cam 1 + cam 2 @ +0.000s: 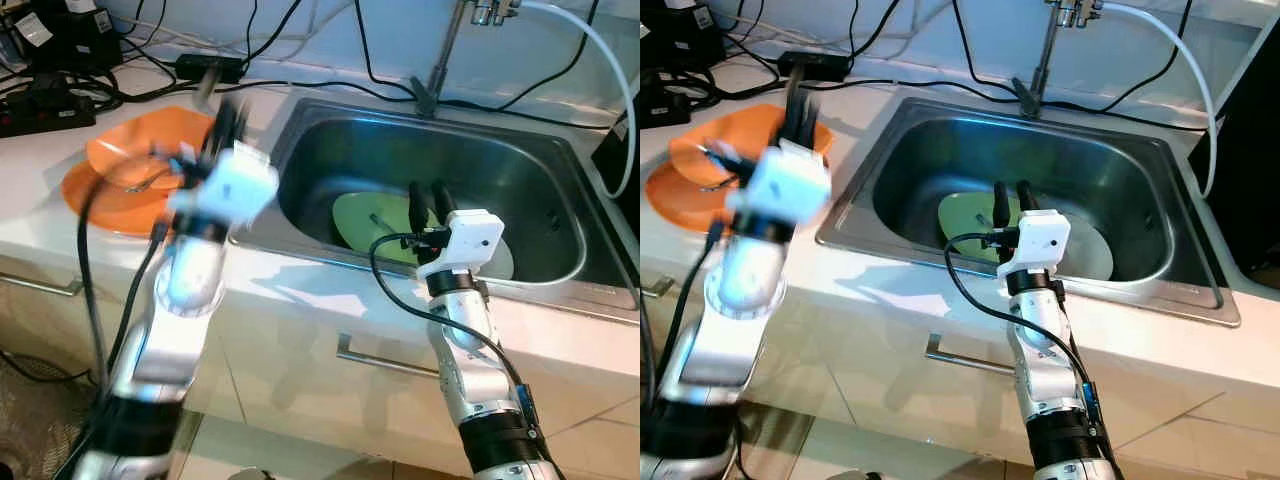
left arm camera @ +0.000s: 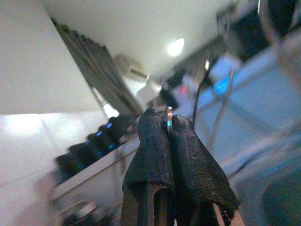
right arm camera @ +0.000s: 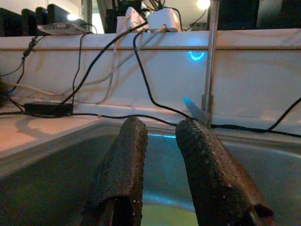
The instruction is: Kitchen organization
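My left gripper (image 1: 228, 115) is raised above the orange plates (image 1: 105, 195) on the counter and is blurred by motion. It is shut on a thin metal utensil (image 2: 169, 113), whose edge shows between the fingers (image 2: 153, 136). A second utensil (image 1: 150, 180) lies on the orange plates. In the steel sink (image 1: 560, 180) lies a green plate (image 1: 360, 215) with a utensil (image 1: 383, 224) on it. My right gripper (image 1: 430, 195) hovers open over that plate near the sink's front edge, with nothing between its fingers (image 3: 124, 155).
A faucet (image 1: 445, 50) stands behind the sink with a white hose (image 1: 610, 60) to its right. Black cables and power strips (image 1: 45, 105) lie along the back of the counter. A drawer handle (image 1: 385, 360) sits below the counter edge.
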Available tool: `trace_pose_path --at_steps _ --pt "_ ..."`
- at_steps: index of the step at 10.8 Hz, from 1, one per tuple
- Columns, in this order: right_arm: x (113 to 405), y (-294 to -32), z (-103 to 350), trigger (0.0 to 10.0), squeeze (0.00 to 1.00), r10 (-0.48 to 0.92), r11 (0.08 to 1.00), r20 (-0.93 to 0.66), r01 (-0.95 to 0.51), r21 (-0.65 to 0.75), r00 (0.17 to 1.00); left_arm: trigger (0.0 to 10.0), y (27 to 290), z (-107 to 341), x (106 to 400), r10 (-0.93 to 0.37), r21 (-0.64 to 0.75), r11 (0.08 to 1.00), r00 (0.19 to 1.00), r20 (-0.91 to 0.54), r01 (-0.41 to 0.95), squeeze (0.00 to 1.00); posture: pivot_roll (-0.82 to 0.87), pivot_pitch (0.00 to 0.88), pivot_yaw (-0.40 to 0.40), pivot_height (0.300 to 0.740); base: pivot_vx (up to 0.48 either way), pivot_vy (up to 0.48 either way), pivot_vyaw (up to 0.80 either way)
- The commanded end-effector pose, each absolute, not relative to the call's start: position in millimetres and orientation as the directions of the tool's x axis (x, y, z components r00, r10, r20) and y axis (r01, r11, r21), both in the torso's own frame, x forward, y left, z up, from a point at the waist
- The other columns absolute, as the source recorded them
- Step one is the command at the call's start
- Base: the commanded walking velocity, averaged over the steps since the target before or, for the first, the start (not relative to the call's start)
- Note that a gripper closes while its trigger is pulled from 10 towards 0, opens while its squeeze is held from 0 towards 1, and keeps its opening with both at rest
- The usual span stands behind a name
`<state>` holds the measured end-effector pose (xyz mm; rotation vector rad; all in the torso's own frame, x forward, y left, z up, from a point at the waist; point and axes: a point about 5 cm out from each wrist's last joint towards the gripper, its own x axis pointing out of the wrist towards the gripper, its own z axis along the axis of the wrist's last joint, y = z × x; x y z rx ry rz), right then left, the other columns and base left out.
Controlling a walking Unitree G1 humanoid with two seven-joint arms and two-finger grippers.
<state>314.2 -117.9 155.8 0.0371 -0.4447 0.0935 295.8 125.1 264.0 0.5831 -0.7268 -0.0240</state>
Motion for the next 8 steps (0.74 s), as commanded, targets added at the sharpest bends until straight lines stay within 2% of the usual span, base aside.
trace_pose_path --at_steps 1,2,4,5,7,8 --pt "316.7 -118.5 157.1 10.0 0.0 0.078 0.996 0.426 -0.091 0.011 0.901 0.0 116.5 267.3 292.9 -0.259 0.492 0.863 0.735 0.627 -0.115 0.0 0.17 0.076 -0.041 0.74 0.0 0.0 0.0" --pt "318.0 -119.2 158.0 10.0 0.0 0.077 0.996 0.427 -0.087 0.003 0.901 0.0 100.5 269.3 293.6 -0.294 0.387 0.921 0.724 0.624 0.04 0.0 0.16 0.077 -0.037 0.74 0.0 0.0 0.0" --pt "319.5 -121.2 159.3 10.0 0.0 0.073 0.997 0.429 -0.074 -0.013 0.9 0.0 81.6 261.5 296.9 -0.333 0.163 0.942 0.753 0.568 0.293 0.0 0.16 0.077 -0.032 0.74 0.0 0.0 0.0" --pt "321.7 -123.8 157.3 10.0 0.0 0.079 0.997 0.414 -0.066 -0.046 0.907 10.0 66.4 251.0 295.9 -0.418 0.073 0.892 0.752 0.51 0.446 0.0 0.14 0.081 -0.026 0.74 0.0 0.0 0.0" --pt "326.4 -127.5 156.2 10.0 0.0 0.094 0.993 0.389 -0.059 -0.099 0.917 10.0 63.6 240.7 295.8 -0.454 0.012 0.861 0.757 0.469 0.508 0.0 0.14 0.083 -0.026 0.74 0.0 0.0 0.0" --pt "331.9 -127.7 155.3 10.0 1.0 0.136 0.984 0.357 -0.085 -0.155 0.924 10.0 69.0 226.3 300.0 -0.447 -0.039 0.861 0.789 0.422 0.508 0.0 0.14 0.081 -0.027 0.74 0.0 0.0 0.0"
